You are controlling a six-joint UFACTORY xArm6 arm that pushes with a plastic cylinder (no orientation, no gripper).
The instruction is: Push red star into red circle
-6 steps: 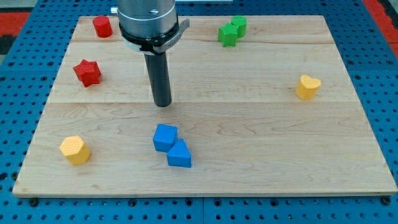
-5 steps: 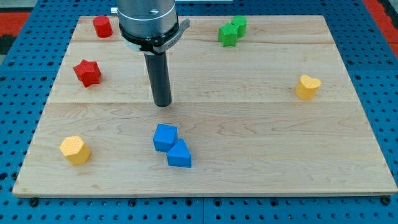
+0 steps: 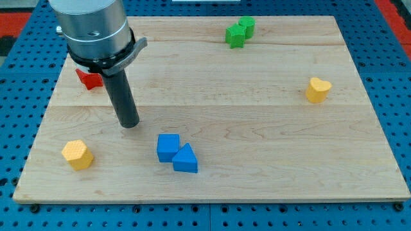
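The red star [image 3: 89,79] lies near the board's left edge, partly hidden behind the arm's grey body. The red circle block does not show; the arm covers the top-left corner where it stood. My tip [image 3: 130,123] rests on the wood below and to the right of the red star, apart from it, and up and to the left of the blue blocks.
A blue cube [image 3: 168,147] touches a blue triangle [image 3: 186,159] at lower centre. A yellow hexagon [image 3: 78,154] sits at lower left, a yellow heart [image 3: 317,89] at right, two green blocks [image 3: 238,31] at top. The wooden board [image 3: 257,128] ends on blue pegboard.
The arm has moved left and slightly down; my tip went from the board's centre toward the lower right of the red star. The arm body now hides the red circle and part of the star.
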